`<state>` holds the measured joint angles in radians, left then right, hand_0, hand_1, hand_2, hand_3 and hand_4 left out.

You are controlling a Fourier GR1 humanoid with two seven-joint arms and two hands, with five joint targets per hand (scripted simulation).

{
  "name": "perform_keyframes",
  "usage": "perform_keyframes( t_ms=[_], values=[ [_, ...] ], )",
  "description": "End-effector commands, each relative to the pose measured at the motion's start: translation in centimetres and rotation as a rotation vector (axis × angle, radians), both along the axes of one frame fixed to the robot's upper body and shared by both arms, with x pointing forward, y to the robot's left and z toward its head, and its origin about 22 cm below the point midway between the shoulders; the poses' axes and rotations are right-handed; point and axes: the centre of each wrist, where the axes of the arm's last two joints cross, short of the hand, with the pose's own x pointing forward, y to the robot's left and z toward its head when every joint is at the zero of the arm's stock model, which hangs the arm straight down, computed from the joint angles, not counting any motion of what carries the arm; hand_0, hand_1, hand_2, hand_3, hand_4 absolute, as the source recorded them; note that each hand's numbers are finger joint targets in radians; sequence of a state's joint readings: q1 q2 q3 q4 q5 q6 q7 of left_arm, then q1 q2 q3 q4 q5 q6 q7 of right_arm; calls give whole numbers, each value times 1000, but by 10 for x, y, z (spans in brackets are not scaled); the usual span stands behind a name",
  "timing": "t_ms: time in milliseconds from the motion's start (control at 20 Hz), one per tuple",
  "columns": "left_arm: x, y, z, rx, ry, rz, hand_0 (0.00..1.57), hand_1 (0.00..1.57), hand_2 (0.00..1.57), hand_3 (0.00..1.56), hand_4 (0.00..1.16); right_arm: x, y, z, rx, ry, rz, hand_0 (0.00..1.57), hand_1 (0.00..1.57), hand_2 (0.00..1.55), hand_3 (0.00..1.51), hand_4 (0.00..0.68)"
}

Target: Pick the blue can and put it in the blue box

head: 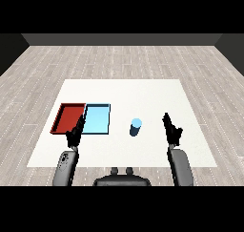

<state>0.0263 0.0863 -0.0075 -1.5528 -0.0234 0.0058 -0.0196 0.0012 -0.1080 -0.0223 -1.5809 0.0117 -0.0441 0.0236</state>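
A blue can (136,127) stands upright on the white table (157,95), just right of the light blue tray (97,120). My right hand (171,130) hovers to the can's right, a clear gap away, with fingers straight and nothing in it. On the other side, my left hand (75,134) is held with fingers extended over the near edge where the two trays meet, holding nothing.
A red tray (68,118) lies against the left side of the light blue tray. Both trays hold nothing. The table's near edge runs just ahead of my forearms, and wooden floor surrounds the table.
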Motion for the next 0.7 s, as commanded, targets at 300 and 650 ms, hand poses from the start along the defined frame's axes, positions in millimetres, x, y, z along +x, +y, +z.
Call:
perform_keyframes(
  t_ms=[300, 650],
  values=[
    [15, -22, 38, -149, -370, -39, 0, 0, 0, 0, 0, 15, 36, 32, 195, -288, 158, 0, 0, 0, 0, 0],
    [2, -3, 7, -195, -452, -68, 0, 0, 0, 0, 0, 3, 7, 18, 208, -321, 203, 0, 0, 0, 0, 0]
  ],
)
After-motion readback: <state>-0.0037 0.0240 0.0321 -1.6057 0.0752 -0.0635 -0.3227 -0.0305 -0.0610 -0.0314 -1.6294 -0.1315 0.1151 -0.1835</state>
